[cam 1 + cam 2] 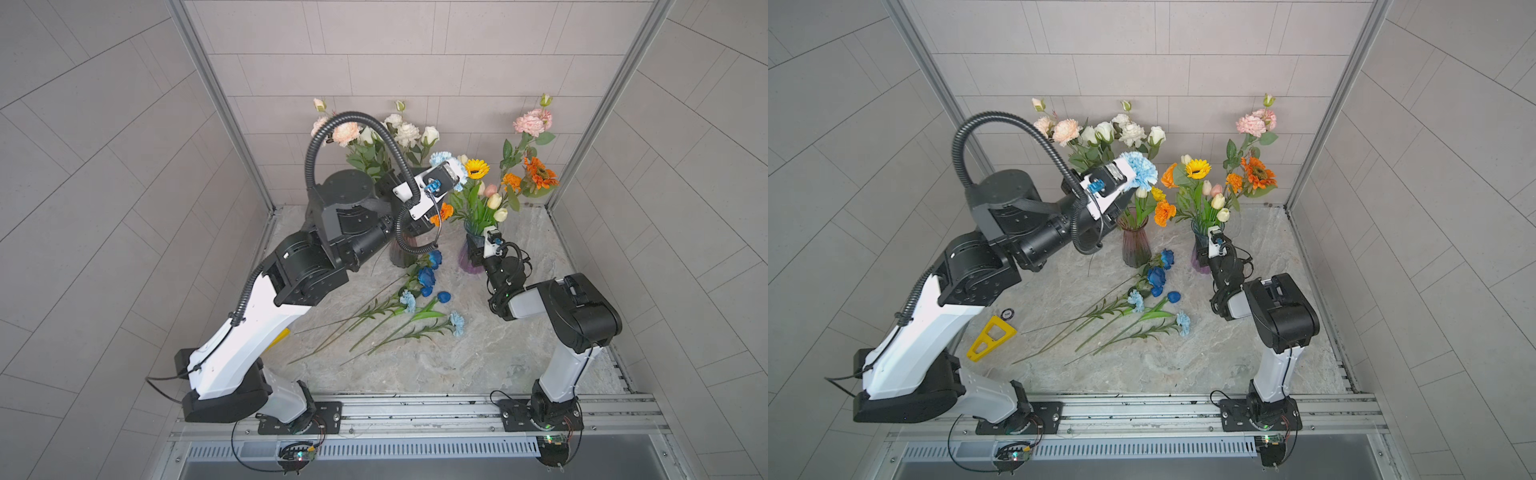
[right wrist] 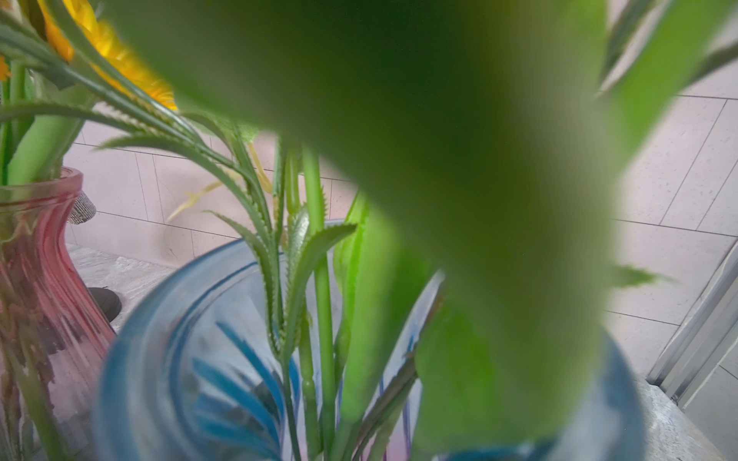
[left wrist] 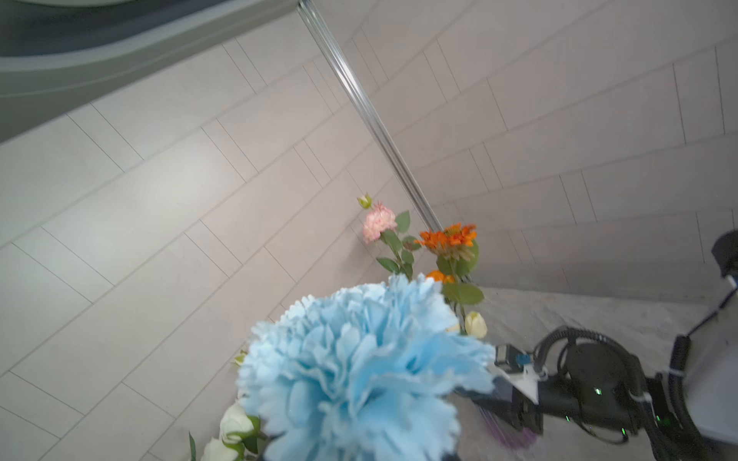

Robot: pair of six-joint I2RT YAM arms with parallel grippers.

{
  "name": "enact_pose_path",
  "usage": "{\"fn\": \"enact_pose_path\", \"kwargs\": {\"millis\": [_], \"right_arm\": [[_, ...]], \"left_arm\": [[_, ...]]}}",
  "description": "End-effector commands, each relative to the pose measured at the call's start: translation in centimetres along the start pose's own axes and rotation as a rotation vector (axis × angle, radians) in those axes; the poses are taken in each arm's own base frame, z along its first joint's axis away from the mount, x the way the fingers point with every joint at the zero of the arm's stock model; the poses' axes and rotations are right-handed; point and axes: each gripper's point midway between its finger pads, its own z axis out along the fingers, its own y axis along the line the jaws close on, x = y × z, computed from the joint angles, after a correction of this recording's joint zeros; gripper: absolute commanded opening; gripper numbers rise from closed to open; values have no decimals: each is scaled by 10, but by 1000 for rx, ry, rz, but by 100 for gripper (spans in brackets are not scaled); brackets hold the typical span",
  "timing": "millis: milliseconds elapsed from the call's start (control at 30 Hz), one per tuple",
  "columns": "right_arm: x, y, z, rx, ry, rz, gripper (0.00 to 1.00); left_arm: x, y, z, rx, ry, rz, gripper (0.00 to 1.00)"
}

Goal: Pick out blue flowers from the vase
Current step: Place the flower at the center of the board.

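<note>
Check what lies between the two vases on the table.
A dark blue rose lies between the pink vase and the blue vase, seen in both top views.

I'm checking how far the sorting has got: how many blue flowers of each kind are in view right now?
2 deep blue roses
2 dark blue tulips
3 pale blue carnations: two lying on the table, one at the left gripper
Total: 7 blue flowers visible
</note>
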Motion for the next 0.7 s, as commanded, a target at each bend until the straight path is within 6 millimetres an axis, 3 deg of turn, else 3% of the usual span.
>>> {"fn": "enact_pose_path", "kwargs": {"millis": [0,233,467,667], "right_arm": [[-2,-12,9,38,-14,-54,63],[2,-23,18,58,-15,-65,63],[1,-24,36,61,-35,-93,63],[7,-25,49,71,-37,-93,63]], "left_arm": [[43,-16,-6,28,142,22,38],[120,-69,3,138,328,14,37],[196,-138,20,287,459,14,37],[238,-186,34,402,524,21,36]]}}
